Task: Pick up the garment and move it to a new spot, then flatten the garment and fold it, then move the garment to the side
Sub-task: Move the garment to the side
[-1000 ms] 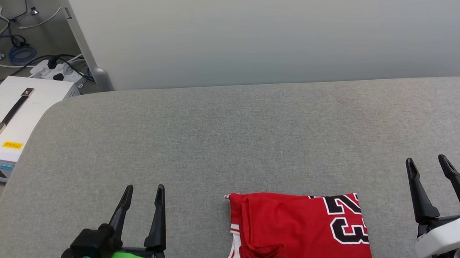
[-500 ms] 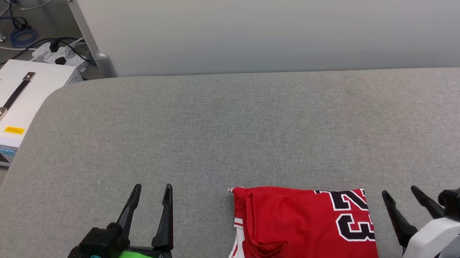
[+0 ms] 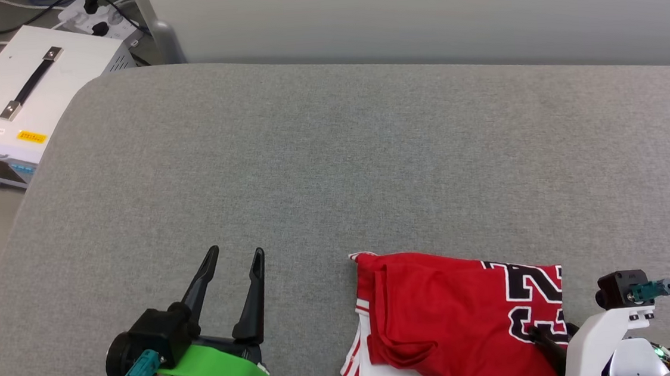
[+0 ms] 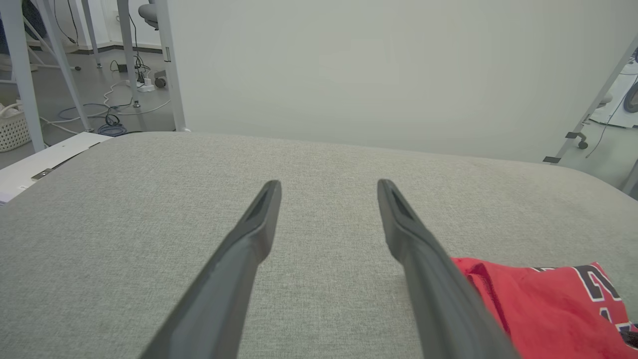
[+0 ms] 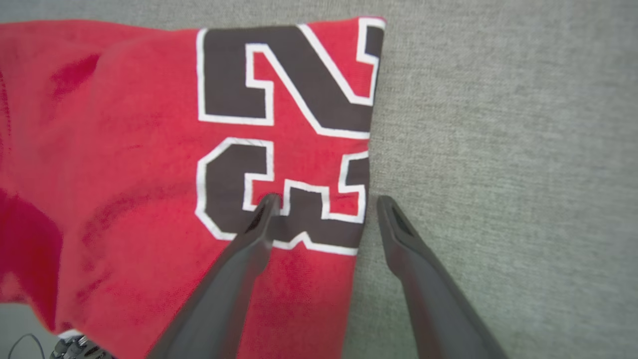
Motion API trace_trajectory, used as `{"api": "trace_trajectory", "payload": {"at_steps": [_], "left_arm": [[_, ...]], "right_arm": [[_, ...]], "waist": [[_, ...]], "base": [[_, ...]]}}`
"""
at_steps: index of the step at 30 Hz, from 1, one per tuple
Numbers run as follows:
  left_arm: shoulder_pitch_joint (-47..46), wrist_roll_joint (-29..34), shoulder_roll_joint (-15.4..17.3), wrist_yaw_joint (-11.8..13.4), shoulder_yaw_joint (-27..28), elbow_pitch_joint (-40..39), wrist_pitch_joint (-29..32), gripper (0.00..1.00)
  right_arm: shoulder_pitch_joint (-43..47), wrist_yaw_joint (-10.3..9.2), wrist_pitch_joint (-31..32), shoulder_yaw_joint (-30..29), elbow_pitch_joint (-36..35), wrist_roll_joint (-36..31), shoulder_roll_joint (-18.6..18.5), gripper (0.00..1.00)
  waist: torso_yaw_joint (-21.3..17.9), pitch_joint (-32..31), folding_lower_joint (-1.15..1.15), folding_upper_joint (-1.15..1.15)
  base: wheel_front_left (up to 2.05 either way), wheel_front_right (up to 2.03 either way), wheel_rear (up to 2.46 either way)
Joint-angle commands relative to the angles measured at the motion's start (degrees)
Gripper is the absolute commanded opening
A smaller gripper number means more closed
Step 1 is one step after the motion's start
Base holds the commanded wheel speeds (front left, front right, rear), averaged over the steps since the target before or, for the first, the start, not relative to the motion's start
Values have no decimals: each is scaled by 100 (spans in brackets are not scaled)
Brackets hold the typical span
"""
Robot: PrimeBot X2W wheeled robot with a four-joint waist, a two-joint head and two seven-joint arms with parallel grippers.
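— Checking the right pincer (image 5: 328, 199) first: how does it stand?

— Spread wide, holding nothing. In its own wrist view one finger lies over the black numeral 3 on the garment (image 3: 453, 316). The other lies over bare grey cloth just beside the garment's right edge, so the two straddle that edge. Whether the tips touch the fabric I cannot tell.

— And the garment itself?

— Folded into a rough rectangle, red side up, at the near edge of the desk (image 3: 333, 170), right of the middle in the head view. The black numerals with white outline sit at its right end. A bit of white sleeve with red-and-white striped trim shows at its near left corner.

— The left pincer (image 3: 236, 251)?

— Also wide open and empty. It is over bare grey cloth to the left of the garment and apart from it, fingers pointing away from the robot toward the pale wall (image 3: 416, 8).

— Anything off the desk?

— A white case (image 3: 80, 64) with a black handle stands on the floor past the desk's far left corner. A power strip (image 3: 88, 13) with plugs lies behind it.
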Motion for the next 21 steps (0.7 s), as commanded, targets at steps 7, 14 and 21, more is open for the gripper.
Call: {"api": "trace_trajectory", "payload": {"at_steps": [7,14,21], "left_arm": [[-191,-29,22,-15,-26,40,-33,100],[-147,-47,41,-15,10,113,-33,100],[-67,-285,126,-15,-265,205,-33,100]], "right_arm": [[-82,-3,529,345,403,175,52,67],[-235,-3,223,656,412,139,-177,0],[-536,-3,-5,1168,-41,-136,-760,0]], "waist": [[186,208,0,0],[100,88,0,0],[-292,-89,0,0]], "base": [[0,0,0],[0,0,0],[0,0,0]]}}
